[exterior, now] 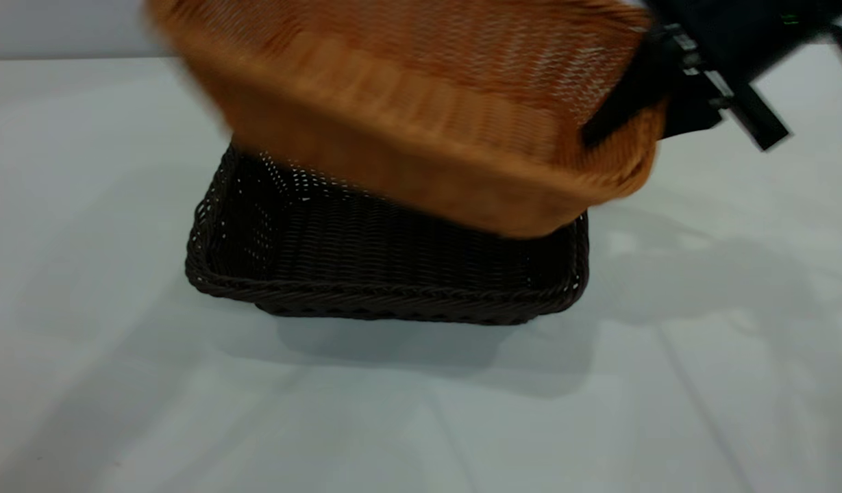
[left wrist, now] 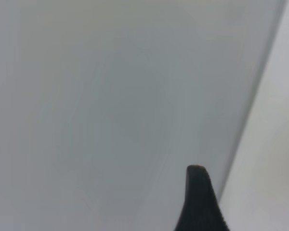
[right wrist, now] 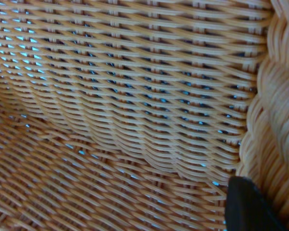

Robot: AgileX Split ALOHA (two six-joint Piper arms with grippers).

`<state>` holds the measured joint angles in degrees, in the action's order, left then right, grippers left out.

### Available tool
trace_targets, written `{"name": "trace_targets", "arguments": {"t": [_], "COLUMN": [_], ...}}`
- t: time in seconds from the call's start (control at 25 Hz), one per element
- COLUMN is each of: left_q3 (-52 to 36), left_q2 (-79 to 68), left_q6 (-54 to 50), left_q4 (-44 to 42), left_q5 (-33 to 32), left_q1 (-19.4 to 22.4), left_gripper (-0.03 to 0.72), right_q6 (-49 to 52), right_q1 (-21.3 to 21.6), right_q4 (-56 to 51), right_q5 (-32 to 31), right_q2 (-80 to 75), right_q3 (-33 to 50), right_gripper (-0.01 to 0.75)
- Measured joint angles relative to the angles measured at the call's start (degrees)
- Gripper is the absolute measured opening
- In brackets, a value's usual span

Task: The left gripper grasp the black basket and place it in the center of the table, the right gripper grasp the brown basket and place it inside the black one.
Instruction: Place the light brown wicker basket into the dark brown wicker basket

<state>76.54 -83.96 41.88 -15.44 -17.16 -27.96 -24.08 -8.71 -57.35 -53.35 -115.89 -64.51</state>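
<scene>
Exterior view: the right hand (exterior: 640, 113) entered from the upper right corner and was clamped on the right-hand rim of the brown basket (exterior: 421, 116), one black finger (exterior: 616, 113) lying across the inside of the wall and the rest of the hand on the outside. The brown basket was held clear of the bench (exterior: 85, 383), tilted so that its open side faced the camera and its near rim dipped lowest toward the right. It was motion-blurred, most strongly along its left edge.

Below it stood the black basket (exterior: 366, 274), flat on the bench near the middle of the view, upright and open-side up. The lowest part of the brown basket overlapped the black basket's far right portion as seen from this camera; whether the two touched could not be determined. The black basket's near braided rim and left wall were fully exposed.

Right wrist view: filled by the inner weave of the brown basket (right wrist: 115, 110), with the braided rim running along one side and a black fingertip (right wrist: 248, 207) of the right hand against the wall beside that rim.

Left wrist view: the left hand (left wrist: 200, 202) showed only as a single dark fingertip over bare bench (left wrist: 111, 106), away from both baskets. Its open or closed state could not be told.
</scene>
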Motion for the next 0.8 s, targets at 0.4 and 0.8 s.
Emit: {"name": "trace_targets", "arguments": {"t": [0.4,0.8], "left_q3": [-0.28,-0.35], "left_q2": [2.82,2.82], "left_q6": [-0.84,-1.22], "left_q4": [0.07,0.31], "left_q5": [-3.28,-9.28], "left_q1": [0.0,0.0], "left_gripper": [0.454,0.454], "right_q6": [13.48,14.47], "right_q1": [-7.76,-8.21], "right_q4": [19.17,19.35], "right_q5": [-0.22,1.11], "right_q2": [-7.72,-11.36], "right_q3": [-13.26,-15.14], "right_gripper": [0.078,0.183]}}
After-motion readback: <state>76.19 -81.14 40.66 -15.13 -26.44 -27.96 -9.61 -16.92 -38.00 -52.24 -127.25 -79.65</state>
